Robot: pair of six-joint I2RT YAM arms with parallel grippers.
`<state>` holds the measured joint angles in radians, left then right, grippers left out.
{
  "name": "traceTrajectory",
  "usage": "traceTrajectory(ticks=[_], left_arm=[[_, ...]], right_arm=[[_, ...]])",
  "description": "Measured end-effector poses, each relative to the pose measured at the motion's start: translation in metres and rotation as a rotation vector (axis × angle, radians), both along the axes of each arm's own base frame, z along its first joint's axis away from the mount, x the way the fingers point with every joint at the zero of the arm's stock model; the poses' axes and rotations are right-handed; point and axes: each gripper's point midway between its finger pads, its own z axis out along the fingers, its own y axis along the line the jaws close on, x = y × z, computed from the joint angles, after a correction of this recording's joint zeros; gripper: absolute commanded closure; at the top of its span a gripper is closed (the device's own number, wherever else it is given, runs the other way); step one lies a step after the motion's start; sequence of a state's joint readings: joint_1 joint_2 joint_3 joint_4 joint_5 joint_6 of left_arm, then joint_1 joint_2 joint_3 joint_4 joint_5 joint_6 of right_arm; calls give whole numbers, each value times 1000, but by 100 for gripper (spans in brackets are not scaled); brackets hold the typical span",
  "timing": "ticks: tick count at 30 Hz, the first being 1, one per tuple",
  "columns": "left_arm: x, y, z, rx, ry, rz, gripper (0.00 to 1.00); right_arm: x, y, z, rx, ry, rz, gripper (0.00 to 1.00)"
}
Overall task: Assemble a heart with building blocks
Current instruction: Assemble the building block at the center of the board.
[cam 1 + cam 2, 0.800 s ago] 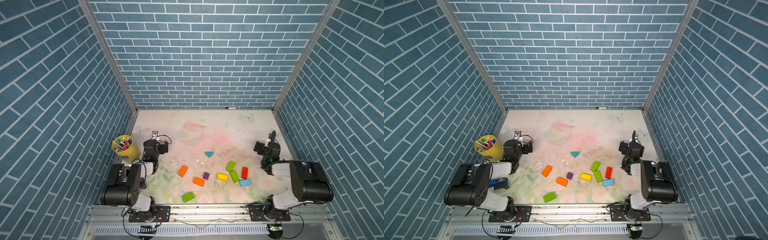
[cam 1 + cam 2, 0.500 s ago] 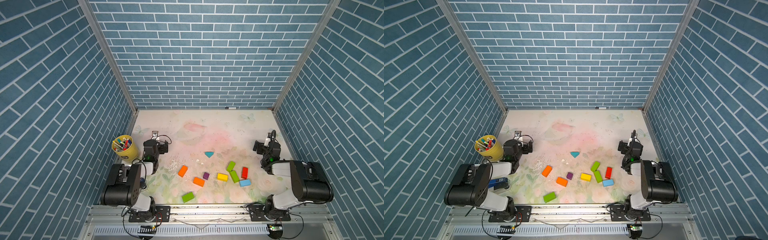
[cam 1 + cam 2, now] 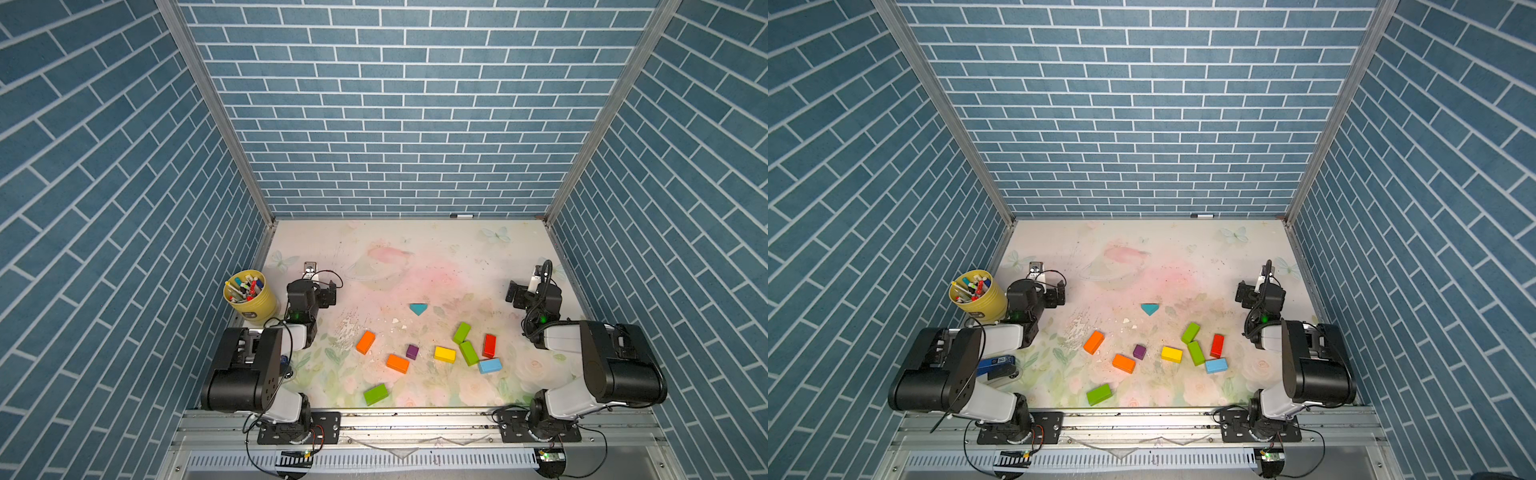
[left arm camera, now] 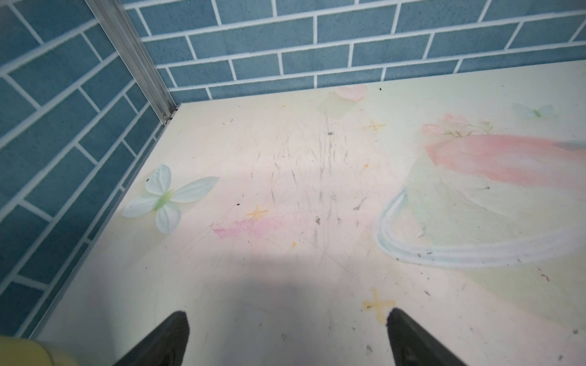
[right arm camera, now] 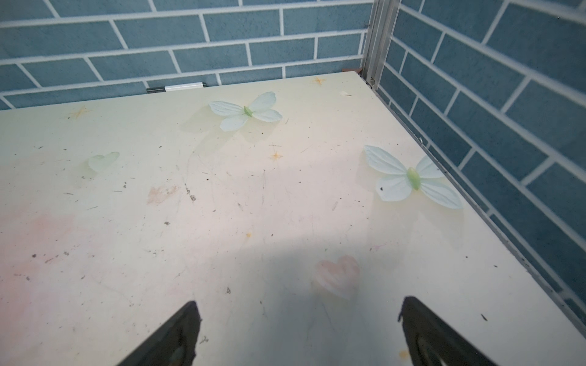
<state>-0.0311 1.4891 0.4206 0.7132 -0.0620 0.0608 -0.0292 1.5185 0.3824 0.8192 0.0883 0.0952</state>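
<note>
— Blue brick-pattern walls (image 3: 395, 124) on three sides, a pale floral worktop (image 3: 415, 249) between them. How are the arms set?

— Both are folded at the near edge. The left arm (image 3: 245, 374) lies along the left edge and the right arm (image 3: 615, 365) along the right edge. Each forearm reaches toward the far edge, low over the worktop.

— And the hands?

— The left hand (image 4: 287, 320) is spread wide, with only bare worktop between its fingers (image 4: 165, 342), aimed toward the far left corner. The right hand (image 5: 299, 306) is equally wide, gripping nothing, aimed toward the far right corner.

— Where are the building blocks (image 3: 1172, 354)?

— Scattered over the near half of the worktop, between the two arms, well apart from both hands. The teal triangle (image 3: 418, 308) lies farthest from the near edge. An orange brick (image 3: 365, 342) and a second orange brick (image 3: 397, 363) sit toward the left arm, with the purple cube (image 3: 412, 351) and the yellow brick (image 3: 444, 354) next along. A green brick (image 3: 461, 332), another green brick (image 3: 468, 353), the red brick (image 3: 489, 345) and the light-blue brick (image 3: 489, 365) crowd together nearer the right arm. A third green brick (image 3: 375, 394) lies closest to the near edge.

— Anything else?

— A yellow cup (image 3: 253, 303) of pens stands at the left edge, just beside the left arm.
</note>
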Motion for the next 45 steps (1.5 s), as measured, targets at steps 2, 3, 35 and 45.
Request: traceTrajectory(ticks=[2,3,35,45], left_arm=[[0,0,0,0,0,0,0],[0,0,0,0,0,0,0],[-155,-209,65,-132,574,-298,12],[-175,-170,40,-133,668,-171,11]], right_arm=[[0,0,0,0,0,0,1],[0,0,0,1,0,1,1],[-115,115,55,260,610,-38,33],[-138,185,1,214,868,113,36]])
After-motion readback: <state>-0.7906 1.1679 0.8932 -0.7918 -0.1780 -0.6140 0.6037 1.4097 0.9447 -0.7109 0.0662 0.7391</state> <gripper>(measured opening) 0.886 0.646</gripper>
